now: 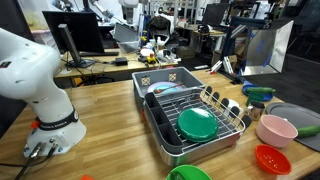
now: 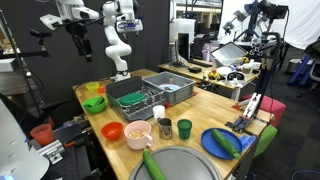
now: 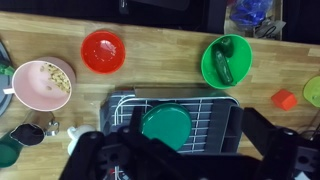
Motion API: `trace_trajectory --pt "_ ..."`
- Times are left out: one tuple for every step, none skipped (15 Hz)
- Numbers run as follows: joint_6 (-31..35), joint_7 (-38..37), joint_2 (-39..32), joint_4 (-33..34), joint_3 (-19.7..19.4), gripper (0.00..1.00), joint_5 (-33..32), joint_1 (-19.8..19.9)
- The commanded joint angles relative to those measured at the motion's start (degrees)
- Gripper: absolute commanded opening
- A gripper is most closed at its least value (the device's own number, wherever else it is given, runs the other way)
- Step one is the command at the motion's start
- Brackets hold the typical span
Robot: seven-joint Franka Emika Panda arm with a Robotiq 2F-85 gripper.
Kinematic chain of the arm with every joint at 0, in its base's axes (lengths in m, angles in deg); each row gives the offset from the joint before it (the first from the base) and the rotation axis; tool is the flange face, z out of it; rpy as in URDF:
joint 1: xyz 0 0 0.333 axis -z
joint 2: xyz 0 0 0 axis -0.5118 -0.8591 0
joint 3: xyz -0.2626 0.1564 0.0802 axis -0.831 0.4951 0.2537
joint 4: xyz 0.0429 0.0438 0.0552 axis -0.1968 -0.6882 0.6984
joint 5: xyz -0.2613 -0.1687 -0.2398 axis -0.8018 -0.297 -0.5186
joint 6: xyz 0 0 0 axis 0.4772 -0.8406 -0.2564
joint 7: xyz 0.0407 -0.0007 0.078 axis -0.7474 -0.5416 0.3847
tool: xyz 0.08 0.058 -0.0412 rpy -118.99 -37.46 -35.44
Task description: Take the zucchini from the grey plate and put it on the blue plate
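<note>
Black metal hand [image 3: 180, 150], blurred in the wrist view: fingers apart, nothing held, above a wire dish rack [image 3: 215, 125] holding a round green plate [image 3: 165, 127]. Pale wooden desk [image 1: 110, 110]. Slim green zucchini [image 2: 150, 163] lies on the large round grey plate [image 2: 195, 166], beside the round blue plate [image 2: 210, 146]. Laboratory room; dark monitor [image 1: 88, 32] behind.
</note>
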Motion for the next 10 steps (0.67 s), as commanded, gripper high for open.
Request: trace_trajectory --pt "0.7 -3.9 0.2 -0.5 0.9 1.0 -0.7 3.3" --pt "1.1 -6.0 0.4 -0.8 0.8 1.0 -0.7 4.6" --pt "1.4 -8.4 0.7 -1.2 0.8 1.0 -1.1 6.3" --pt "1.6 -10.2 0.8 -1.6 0.7 1.0 -1.6 7.8" --pt "1.4 -11.9 1.1 -2.0 0.6 1.0 -2.3 9.6" --pt "1.1 -13.9 1.5 -2.5 0.4 1.0 -2.7 11.1" --pt "0.7 -16.0 2.2 -3.4 0.4 1.0 -3.0 12.5" --pt "0.4 -18.1 2.5 -4.1 0.4 1.0 -3.2 13.9" --pt "-0.1 -20.3 2.9 -4.9 0.4 1.0 -3.3 15.0" --pt "-0.6 -22.4 3.5 -5.9 0.4 1.0 -3.3 16.0"
